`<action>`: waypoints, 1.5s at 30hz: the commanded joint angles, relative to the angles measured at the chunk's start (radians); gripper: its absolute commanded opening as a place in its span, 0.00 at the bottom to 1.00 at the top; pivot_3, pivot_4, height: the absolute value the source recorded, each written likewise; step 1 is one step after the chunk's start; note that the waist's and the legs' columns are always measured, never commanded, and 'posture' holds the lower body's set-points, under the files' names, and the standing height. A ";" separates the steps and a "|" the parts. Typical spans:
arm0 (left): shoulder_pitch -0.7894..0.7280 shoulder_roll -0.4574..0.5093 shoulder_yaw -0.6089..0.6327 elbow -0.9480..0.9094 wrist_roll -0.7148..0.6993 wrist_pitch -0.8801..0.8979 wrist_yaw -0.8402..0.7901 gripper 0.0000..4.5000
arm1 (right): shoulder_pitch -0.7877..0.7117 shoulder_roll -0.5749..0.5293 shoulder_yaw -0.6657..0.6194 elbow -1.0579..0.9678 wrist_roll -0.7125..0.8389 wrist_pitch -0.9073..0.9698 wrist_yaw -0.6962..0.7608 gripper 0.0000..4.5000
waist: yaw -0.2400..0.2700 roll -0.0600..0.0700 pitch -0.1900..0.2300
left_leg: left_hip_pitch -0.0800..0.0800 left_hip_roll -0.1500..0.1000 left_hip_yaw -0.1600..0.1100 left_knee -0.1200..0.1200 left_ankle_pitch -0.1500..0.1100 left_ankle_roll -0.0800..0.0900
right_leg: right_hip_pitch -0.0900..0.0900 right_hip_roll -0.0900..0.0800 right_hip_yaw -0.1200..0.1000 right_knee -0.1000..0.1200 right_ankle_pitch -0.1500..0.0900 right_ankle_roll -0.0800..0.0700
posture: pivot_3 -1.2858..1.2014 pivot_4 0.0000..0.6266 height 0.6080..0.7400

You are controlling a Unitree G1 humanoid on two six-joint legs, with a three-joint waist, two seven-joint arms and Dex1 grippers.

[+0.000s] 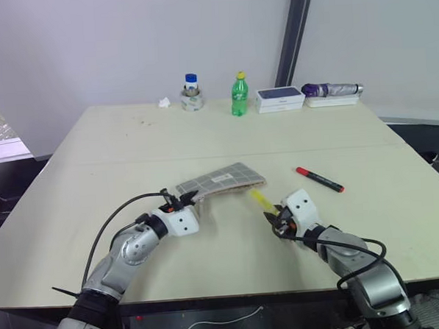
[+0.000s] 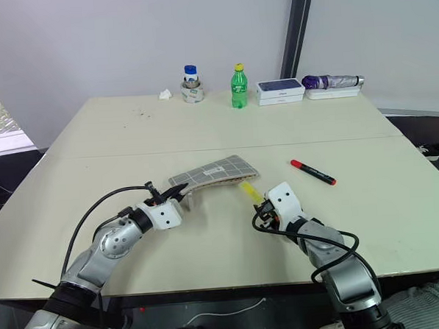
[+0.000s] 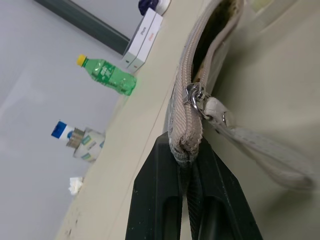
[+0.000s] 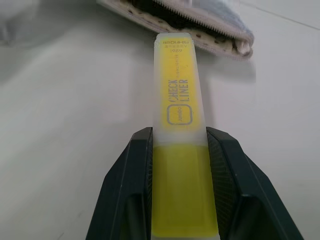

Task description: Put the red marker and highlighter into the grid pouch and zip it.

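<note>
Right wrist view: the right gripper (image 4: 177,145) is clamping the highlighter (image 4: 179,150), pointing at the grid pouch's (image 1: 222,180) open mouth. The left gripper (image 3: 186,160) is pinching the pouch's near-left zipper end. The red marker (image 1: 320,179) is lying to the right.

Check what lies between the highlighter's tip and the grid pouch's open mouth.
Nothing: in the right wrist view, only bare table separates the highlighter, held in the right claw, from the grid pouch.
</note>
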 commanded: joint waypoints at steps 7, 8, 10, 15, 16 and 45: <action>-0.015 0.031 -0.001 -0.025 -0.018 -0.057 -0.034 0.00 | -0.101 0.006 0.004 0.003 -0.009 -0.019 0.008 0.21 | 0.004 0.000 0.000 | 0.000 0.000 0.000 0.000 0.000 0.000 | 0.000 0.000 0.000 0.000 0.000 0.000 | 0.52 0.24 1.00; -0.015 0.030 0.000 -0.022 -0.016 -0.053 -0.031 0.00 | -0.105 0.004 0.004 0.005 -0.010 -0.020 0.011 0.21 | 0.005 0.000 0.000 | 0.000 0.000 0.000 0.000 0.000 0.000 | 0.000 0.000 0.000 0.000 0.000 0.000 | 0.52 0.24 1.00; -0.017 0.030 -0.001 -0.018 -0.011 -0.054 -0.025 0.00 | -0.107 0.001 0.003 0.008 -0.010 -0.020 0.015 0.21 | 0.005 0.000 0.000 | 0.000 0.000 0.000 0.000 0.000 0.000 | 0.000 0.000 0.000 0.000 0.000 0.000 | 0.52 0.24 1.00; -0.027 0.023 -0.002 -0.016 -0.006 -0.052 -0.018 0.00 | -0.099 -0.033 0.021 -0.005 -0.024 -0.015 0.041 0.21 | 0.005 0.000 0.000 | 0.000 0.000 0.000 0.000 0.000 0.000 | 0.000 0.000 0.000 0.000 0.000 0.000 | 0.52 0.24 1.00; -0.028 0.023 -0.002 -0.017 -0.007 -0.053 -0.020 0.00 | -0.098 -0.038 0.025 -0.009 -0.024 -0.015 0.045 0.21 | 0.005 0.000 0.000 | 0.000 0.000 0.000 0.000 0.000 0.000 | 0.000 0.000 0.000 0.000 0.000 0.000 | 0.52 0.24 1.00; -0.064 0.095 0.098 0.051 -0.188 -0.072 -0.152 0.00 | -0.055 -0.144 -0.069 -0.086 0.058 -0.001 0.199 0.21 | 0.005 0.000 0.000 | 0.000 0.000 0.000 0.000 0.000 0.001 | 0.000 -0.001 0.000 -0.001 0.000 0.000 | 0.52 0.24 1.00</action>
